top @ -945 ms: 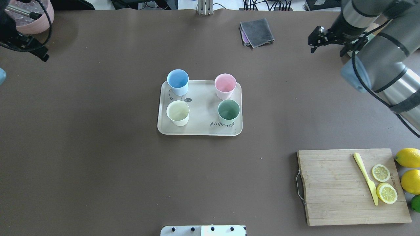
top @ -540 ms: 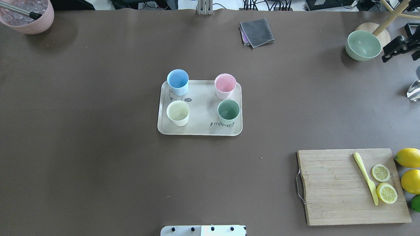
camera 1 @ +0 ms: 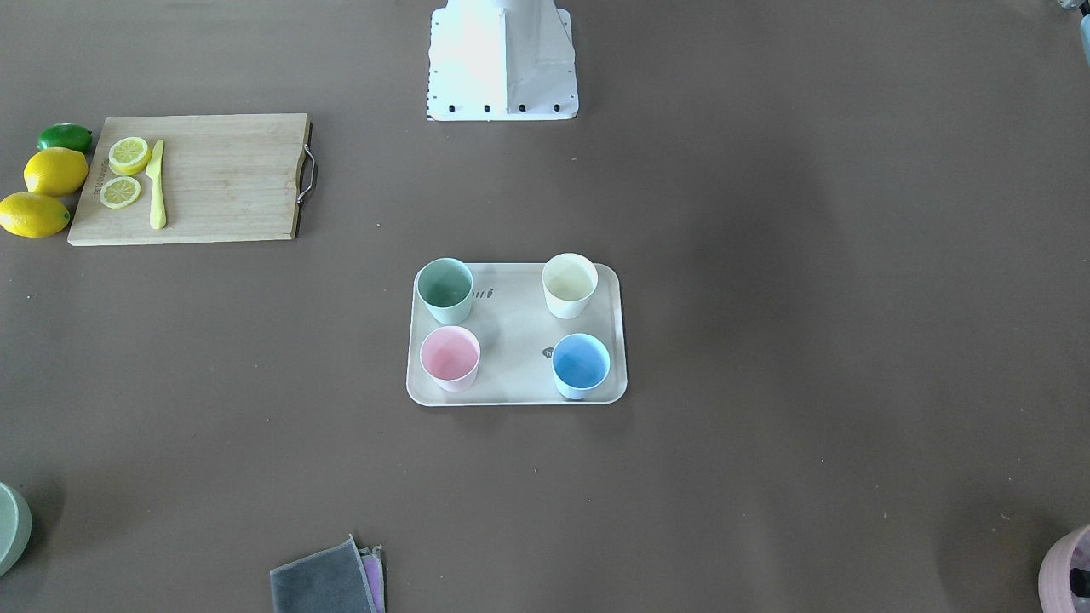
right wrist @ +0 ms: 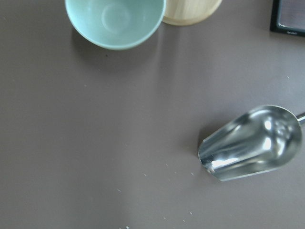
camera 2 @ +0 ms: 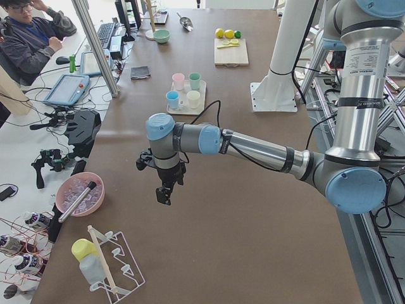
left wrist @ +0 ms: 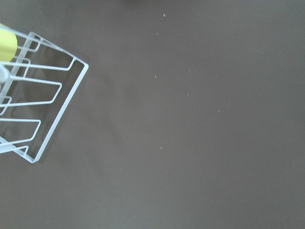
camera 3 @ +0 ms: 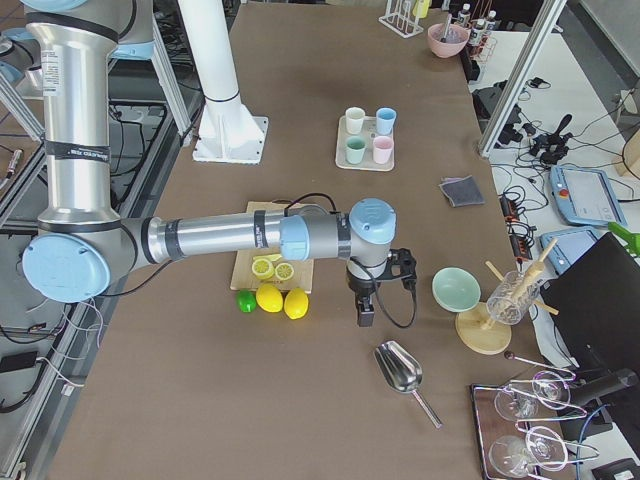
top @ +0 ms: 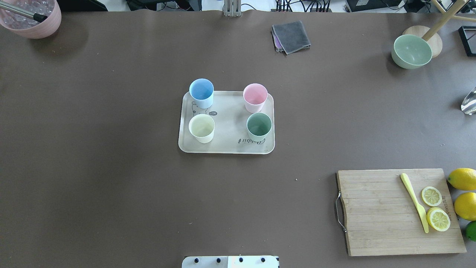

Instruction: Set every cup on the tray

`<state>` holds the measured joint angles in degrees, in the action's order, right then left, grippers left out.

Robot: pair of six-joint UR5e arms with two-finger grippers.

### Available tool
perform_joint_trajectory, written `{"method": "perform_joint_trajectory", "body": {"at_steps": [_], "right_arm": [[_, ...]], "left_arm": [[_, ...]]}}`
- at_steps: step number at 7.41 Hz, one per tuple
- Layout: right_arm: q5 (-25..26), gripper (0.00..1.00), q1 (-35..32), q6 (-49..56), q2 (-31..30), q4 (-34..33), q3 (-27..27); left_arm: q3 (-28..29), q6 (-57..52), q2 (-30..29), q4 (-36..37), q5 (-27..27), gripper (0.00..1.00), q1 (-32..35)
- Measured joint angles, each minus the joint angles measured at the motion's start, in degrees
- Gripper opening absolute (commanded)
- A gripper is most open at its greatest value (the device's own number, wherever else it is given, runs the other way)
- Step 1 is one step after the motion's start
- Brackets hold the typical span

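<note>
A: Tray (top: 227,143) location and load?

B: Table centre. All four cups stand upright on it, one near each corner: blue cup (top: 201,92), pink cup (top: 255,96), cream cup (top: 201,127), green cup (top: 259,125). None touch.

A: Gripper condition?

B: Left gripper (camera 2: 164,193) hangs over bare table at the robot's left end, near a white wire rack (camera 2: 117,266). Right gripper (camera 3: 366,312) hangs at the opposite end, between the lemons (camera 3: 283,301) and the green bowl (camera 3: 456,289), above a metal scoop (camera 3: 400,368). Both appear only in side views; finger spacing cannot be determined.
</note>
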<state>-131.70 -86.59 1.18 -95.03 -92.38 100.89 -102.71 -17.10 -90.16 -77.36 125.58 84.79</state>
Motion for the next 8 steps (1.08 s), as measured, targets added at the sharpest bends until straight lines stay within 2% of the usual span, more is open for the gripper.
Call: {"method": "perform_joint_trajectory", "body": {"at_steps": [2, 5, 8], "right_arm": [[-0.75, 1.0, -0.97, 0.88, -4.86, 0.01, 0.83], [-0.01, 1.0, -0.91, 0.58, -3.93, -0.04, 0.35], [-0.06, 1.0, -0.86, 0.36, -3.44, 0.0, 0.35]], "left_arm": [[0.4, -0.2, 2.39, 0.24, 0.07, 0.98, 1.0], [1.41, 0.56, 2.15, 0.47, 1.94, 0.98, 4.97], [0.94, 5.5, 2.42, 0.08, 7.4, 0.98, 6.75]]}}
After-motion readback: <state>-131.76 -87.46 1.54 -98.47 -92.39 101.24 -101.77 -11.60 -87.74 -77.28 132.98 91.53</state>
